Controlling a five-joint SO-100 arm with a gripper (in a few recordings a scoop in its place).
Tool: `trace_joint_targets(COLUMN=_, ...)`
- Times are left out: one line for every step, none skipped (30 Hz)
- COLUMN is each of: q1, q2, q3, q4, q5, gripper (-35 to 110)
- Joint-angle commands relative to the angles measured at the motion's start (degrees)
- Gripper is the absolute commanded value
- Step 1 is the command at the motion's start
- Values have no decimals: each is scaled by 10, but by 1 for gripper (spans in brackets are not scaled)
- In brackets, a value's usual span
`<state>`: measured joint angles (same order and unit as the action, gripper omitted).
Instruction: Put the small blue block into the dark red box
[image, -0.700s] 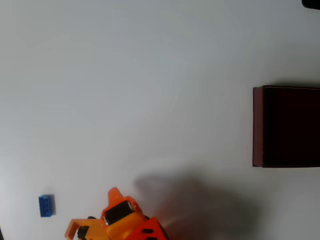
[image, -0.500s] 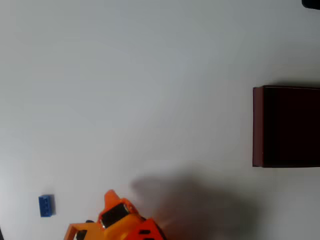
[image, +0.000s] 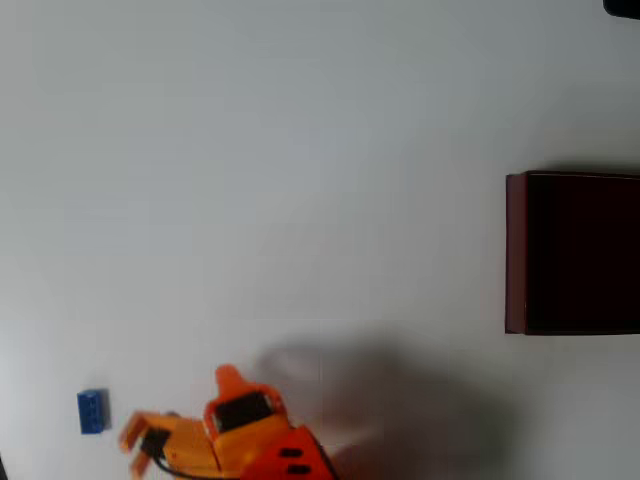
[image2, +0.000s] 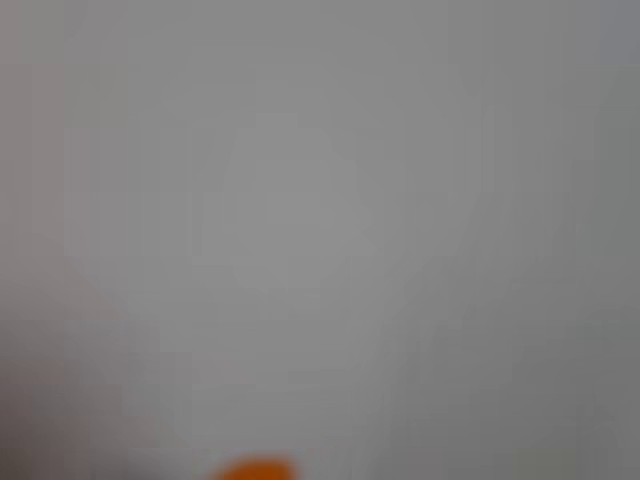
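Overhead view, lower left of the frame: the orange tool (image: 165, 420) sits just right of the small blue block (image: 91, 411), fingers spread apart with nothing between them. The block lies flat on the white bench (image: 300, 180), not touched. The dark red box (image: 515, 250) is well apart at the right edge.

A tiny bright blue studded brick (image: 92, 411) lies on a plain white table (image: 300, 150). The square box (image: 572, 253) has maroon walls and a near-black inside. The arm's gripper (image: 140, 443) is orange.
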<state>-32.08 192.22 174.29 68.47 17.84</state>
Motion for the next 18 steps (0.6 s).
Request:
trace_joint_targets(q1=1, q2=6, q3=-22, q4=-19, q5=104, gripper=0)
trace_joint_targets(q1=5, q2=5, q3=-44, q4=6, q5=152, gripper=0)
trace_joint_targets(q1=16, q2=4, q3=-68, q4=35, q5=200, gripper=1)
trace_joint_targets(q1=29, q2=4, q3=-95, q4=68, q5=243, gripper=2)
trace_joint_targets(q1=47, q2=3, q3=-122, q4=99, q5=277, gripper=4)
trace_joint_targets(q1=64, q2=-1, q3=-152, q4=134, q5=316, gripper=5)
trace_joint_targets(q1=77, q2=-11, q3=-178, q4=155, q5=345, gripper=7)
trace_joint_targets(q1=83, q2=-33, q3=-200, q4=168, q5=377, gripper=9)
trace_joint_targets(q1=91, q2=-62, q3=-221, q4=182, q5=417, gripper=11)
trace_joint_targets(q1=84, q2=-91, q3=-243, q4=182, q5=445, gripper=12)
trace_joint_targets(q1=80, q2=-123, q3=-263, q4=179, q5=476, gripper=13)
trace_joint_targets(q1=73, q2=-156, q3=-278, q4=185, q5=519, gripper=14)
trace_joint_targets(q1=61, q2=-186, q3=-288, q4=188, q5=559, gripper=16)
trace_joint_targets(q1=47, q2=-211, q3=-294, q4=191, q5=607, gripper=17)
trace_joint_targets(q1=28, q2=-230, q3=-295, q4=195, q5=665, gripper=17)
trace_joint_targets(q1=7, q2=-245, q3=-295, q4=193, q5=715, gripper=19)
trace_joint_targets(q1=-14, q2=-263, q3=-294, q4=190, q5=765, gripper=19)
trace_joint_targets(q1=-38, q2=-284, q3=-296, q4=190, q5=817, gripper=20)
